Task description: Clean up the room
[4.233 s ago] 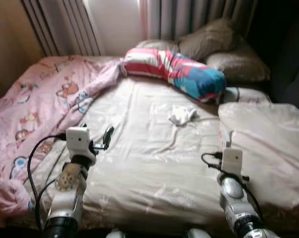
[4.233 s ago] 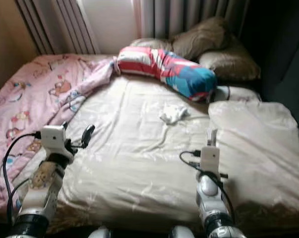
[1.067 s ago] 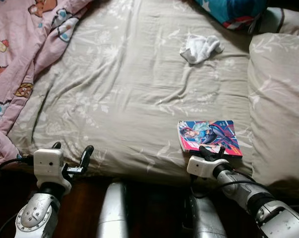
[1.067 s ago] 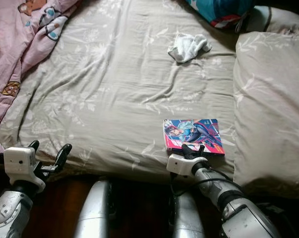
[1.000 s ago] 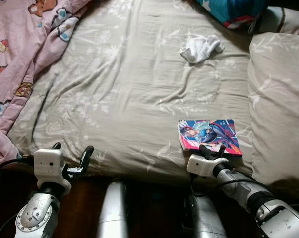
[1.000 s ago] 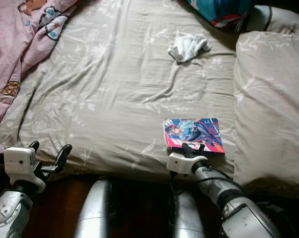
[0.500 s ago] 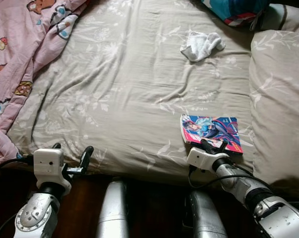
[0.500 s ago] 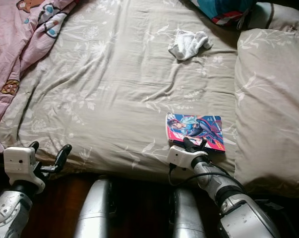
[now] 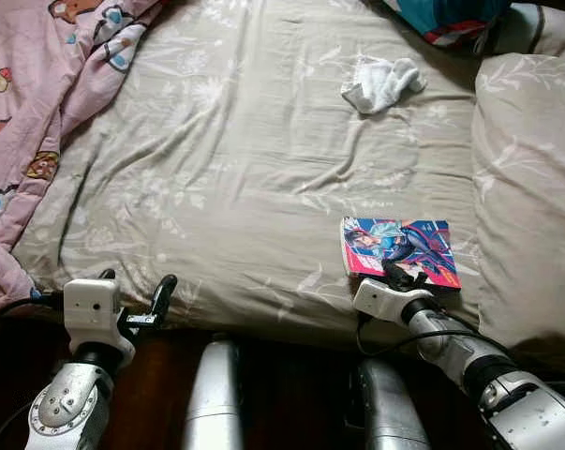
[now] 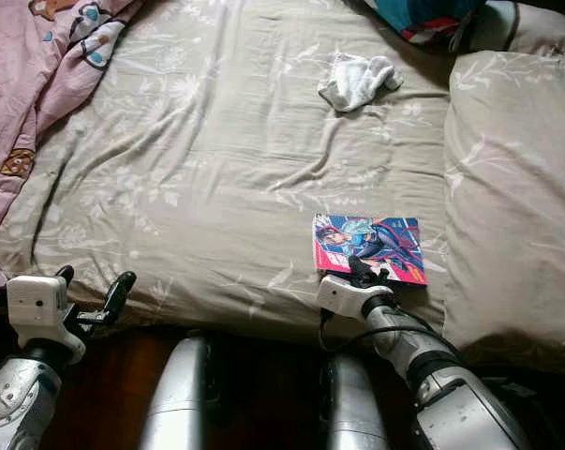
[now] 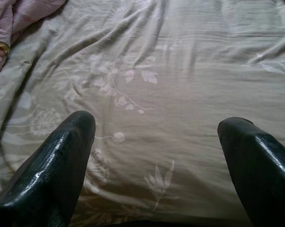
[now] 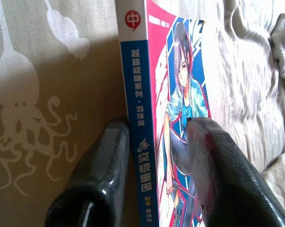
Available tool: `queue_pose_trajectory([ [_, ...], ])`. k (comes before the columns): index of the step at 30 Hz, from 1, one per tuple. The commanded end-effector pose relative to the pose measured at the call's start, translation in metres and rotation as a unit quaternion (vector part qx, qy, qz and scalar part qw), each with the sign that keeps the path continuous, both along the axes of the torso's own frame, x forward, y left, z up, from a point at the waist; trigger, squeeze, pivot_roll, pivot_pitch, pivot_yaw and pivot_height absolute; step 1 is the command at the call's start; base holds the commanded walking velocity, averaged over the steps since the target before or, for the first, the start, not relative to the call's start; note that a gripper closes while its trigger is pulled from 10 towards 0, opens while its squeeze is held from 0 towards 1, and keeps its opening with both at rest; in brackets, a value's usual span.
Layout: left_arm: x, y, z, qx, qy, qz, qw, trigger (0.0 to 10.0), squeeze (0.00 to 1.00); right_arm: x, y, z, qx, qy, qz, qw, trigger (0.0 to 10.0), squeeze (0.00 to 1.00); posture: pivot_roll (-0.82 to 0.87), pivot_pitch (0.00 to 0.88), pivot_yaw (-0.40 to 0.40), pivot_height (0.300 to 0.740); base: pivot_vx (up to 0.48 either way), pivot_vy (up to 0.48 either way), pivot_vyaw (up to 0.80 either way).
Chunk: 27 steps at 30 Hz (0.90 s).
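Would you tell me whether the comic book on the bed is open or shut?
Shut: the comic book lies flat, cover up; its spine sits between the right gripper's fingers.

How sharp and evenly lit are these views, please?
Eye views: bed evenly lit and clear, floor below in shadow. Right wrist view: book spine sharp, near fingers blurred. Left wrist view: soft, fingers glossy.

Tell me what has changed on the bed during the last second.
The right gripper has closed in on the comic book, its fingers now on either side of the spine edge. The book has barely shifted. The left gripper stays open at the bed's edge; the white cloth lies unmoved.
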<state>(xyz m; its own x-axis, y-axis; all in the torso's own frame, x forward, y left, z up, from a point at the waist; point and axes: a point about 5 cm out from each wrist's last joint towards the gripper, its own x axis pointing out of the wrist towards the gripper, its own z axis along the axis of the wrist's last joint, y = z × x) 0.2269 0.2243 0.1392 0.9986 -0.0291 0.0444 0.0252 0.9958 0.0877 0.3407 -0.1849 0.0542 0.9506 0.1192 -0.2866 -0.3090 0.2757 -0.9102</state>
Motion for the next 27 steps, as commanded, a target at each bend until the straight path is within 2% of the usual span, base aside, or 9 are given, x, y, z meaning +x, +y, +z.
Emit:
queue_pose_trajectory([
  [1,-0.005,0.007,-0.007,0.007,0.021,0.011,1.0,10.0,0.0,-0.009,0.0,-0.013,0.022,0.026,-0.013,0.999,10.0,0.97,0.24,0.441,0.043,0.653,0.0,0.0,0.0],
  [2,-0.003,0.006,-0.008,0.006,0.022,0.011,1.0,10.0,0.0,-0.011,0.001,-0.015,0.033,0.032,-0.016,0.999,10.0,0.68,0.24,0.43,0.04,0.653,0.0,0.0,0.0],
  [3,-0.003,0.006,-0.009,0.005,0.021,0.011,1.0,10.0,0.0,-0.012,0.002,-0.017,0.039,0.038,-0.017,0.998,10.0,0.13,0.23,0.426,0.038,0.653,0.0,0.0,0.0],
  [4,-0.001,0.006,-0.009,0.005,0.021,0.011,1.0,10.0,0.0,-0.013,0.003,-0.018,0.044,0.045,-0.017,0.998,10.0,0.0,0.23,0.423,0.037,0.653,0.0,0.0,0.0],
  [11,0.008,0.003,-0.009,0.001,0.011,0.011,1.0,10.0,0.0,-0.019,0.004,-0.027,0.068,0.081,-0.027,0.994,10.0,0.0,0.22,0.394,0.025,0.653,0.0,0.0,0.0],
  [18,0.009,0.005,-0.008,0.001,0.007,0.017,1.0,10.0,0.0,-0.021,0.001,-0.031,0.088,0.095,-0.058,0.99,10.0,0.0,0.23,0.378,0.022,0.653,0.0,0.0,0.0],
  [20,0.009,0.006,-0.008,0.002,0.006,0.017,1.0,10.0,0.0,-0.019,-0.001,-0.029,0.1,0.093,-0.077,0.988,10.0,0.0,0.24,0.378,0.023,0.653,0.0,0.0,0.0],
  [23,0.007,0.007,-0.007,0.004,0.005,0.018,1.0,10.0,0.0,-0.014,0.001,-0.024,0.161,0.089,-0.102,0.978,10.0,0.0,0.24,0.38,0.027,0.653,0.0,0.0,0.0],
  [27,0.005,0.007,-0.007,0.006,0.005,0.018,1.0,10.0,0.0,-0.013,0.004,-0.023,0.168,0.094,-0.097,0.977,10.0,0.0,0.25,0.381,0.028,0.653,0.0,0.0,0.0],
])
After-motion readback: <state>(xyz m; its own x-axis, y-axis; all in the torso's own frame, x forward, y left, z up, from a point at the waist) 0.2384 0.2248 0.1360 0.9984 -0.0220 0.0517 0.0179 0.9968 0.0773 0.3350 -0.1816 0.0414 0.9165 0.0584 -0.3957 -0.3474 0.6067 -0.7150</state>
